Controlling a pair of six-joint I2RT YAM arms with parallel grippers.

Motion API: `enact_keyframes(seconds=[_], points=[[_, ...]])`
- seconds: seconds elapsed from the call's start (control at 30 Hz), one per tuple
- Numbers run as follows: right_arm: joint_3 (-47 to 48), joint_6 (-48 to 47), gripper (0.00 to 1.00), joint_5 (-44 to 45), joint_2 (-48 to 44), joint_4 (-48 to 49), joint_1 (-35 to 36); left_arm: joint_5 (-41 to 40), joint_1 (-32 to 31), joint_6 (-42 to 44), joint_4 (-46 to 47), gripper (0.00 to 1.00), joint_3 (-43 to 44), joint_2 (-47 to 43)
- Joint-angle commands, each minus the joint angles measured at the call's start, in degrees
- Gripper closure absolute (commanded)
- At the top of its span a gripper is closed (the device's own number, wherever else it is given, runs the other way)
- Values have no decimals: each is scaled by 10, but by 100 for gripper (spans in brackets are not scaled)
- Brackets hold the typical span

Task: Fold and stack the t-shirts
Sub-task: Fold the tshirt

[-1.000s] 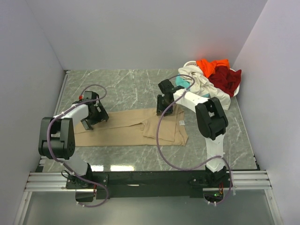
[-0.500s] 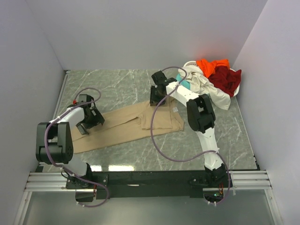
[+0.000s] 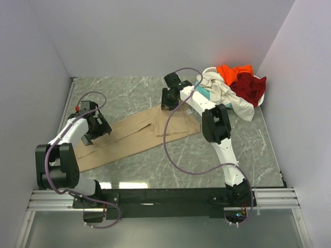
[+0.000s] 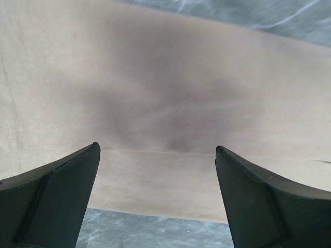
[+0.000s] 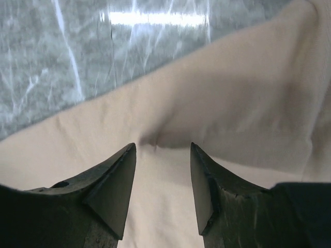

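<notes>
We count five t-shirts on the grey marbled tabletop (image 3: 129,93): one lies spread out and four are heaped together. The spread one is the tan t-shirt (image 3: 134,135), a long flattened band that runs on a slant from the near left of the tabletop up toward the centre, with its wider folded part at the far right end. The other four sit in one pile in the far right corner. The cream-white t-shirt (image 3: 227,95) drapes down the near side of the pile, the bright orange t-shirt (image 3: 232,71) sits on top at the far side, the dark red t-shirt (image 3: 251,87) is just right of the orange, and a small patch of the teal t-shirt (image 3: 205,92) shows at the left edge under the cream one. There are two arms, each with one end effector. The left end effector (image 3: 97,132) hangs over the left part of the tan shirt. In its wrist view its two fingers stand wide apart with flat cloth between them, gripping nothing. The right end effector (image 3: 166,105) reaches out to the far edge of the tan shirt near the centre. In its wrist view the two fingers are partly apart, and a small pucker of tan cloth sits at their tips. No fold is pinched there; the tips merely rest on the cloth.
</notes>
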Motion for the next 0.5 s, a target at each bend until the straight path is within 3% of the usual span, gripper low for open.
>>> enact_keyframes(seconds=[0.0, 0.2, 0.47], points=[[-32, -9, 46, -10, -106, 32, 0, 17, -1, 28, 13, 1, 22, -17], [-140, -20, 46, -13, -201, 49, 0, 50, -12, 23, 51, 1, -1, -3], [-329, -16, 47, -16, -257, 87, -1, 51, -22, 14, 66, 1, -17, 18]])
